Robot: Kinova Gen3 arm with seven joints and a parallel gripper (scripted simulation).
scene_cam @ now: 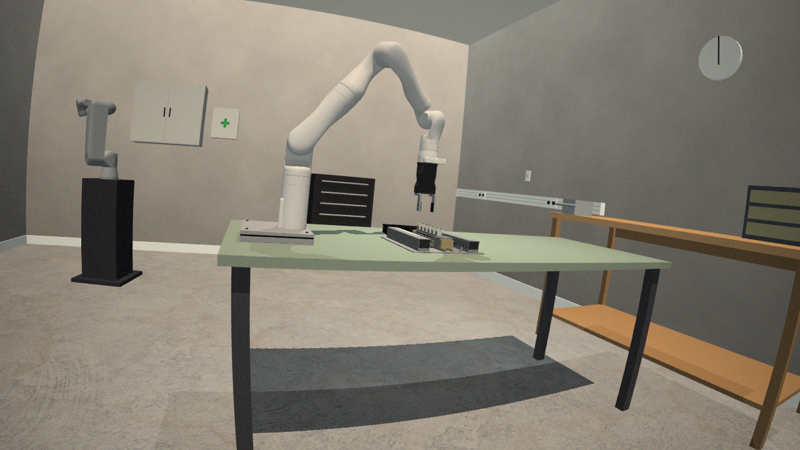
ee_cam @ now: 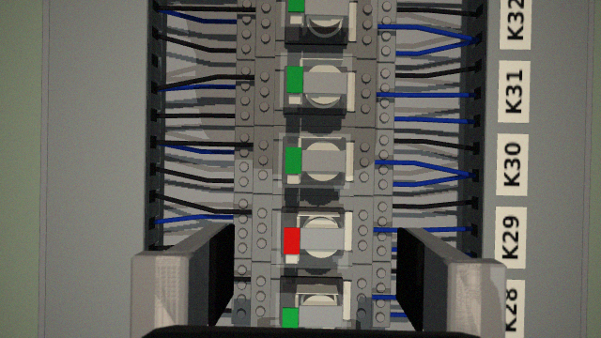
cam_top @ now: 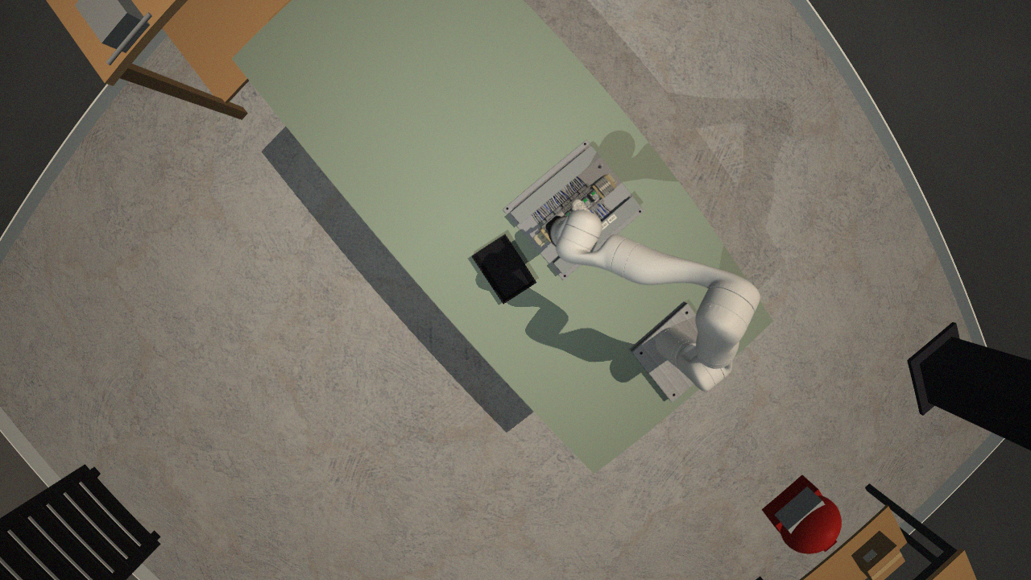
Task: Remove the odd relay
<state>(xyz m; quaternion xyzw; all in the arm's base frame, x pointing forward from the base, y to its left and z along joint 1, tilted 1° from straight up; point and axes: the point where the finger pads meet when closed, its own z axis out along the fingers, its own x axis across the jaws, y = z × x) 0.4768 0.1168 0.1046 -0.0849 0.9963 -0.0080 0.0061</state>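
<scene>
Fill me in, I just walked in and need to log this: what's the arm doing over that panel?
A single robot arm holds its gripper above the relay panel, which lies flat on the green table. The fingers are wide open with nothing between them and bracket the red-button relay beside the K29 label; the other relays in view have green buttons. No relay has been pulled yet. The black parts tray sits beside the panel.

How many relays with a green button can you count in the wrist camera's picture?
4. One by label K32 at the top edge, one by K31, one by K30, and one by K28 at the bottom. A sixth relay lies out of frame.
</scene>
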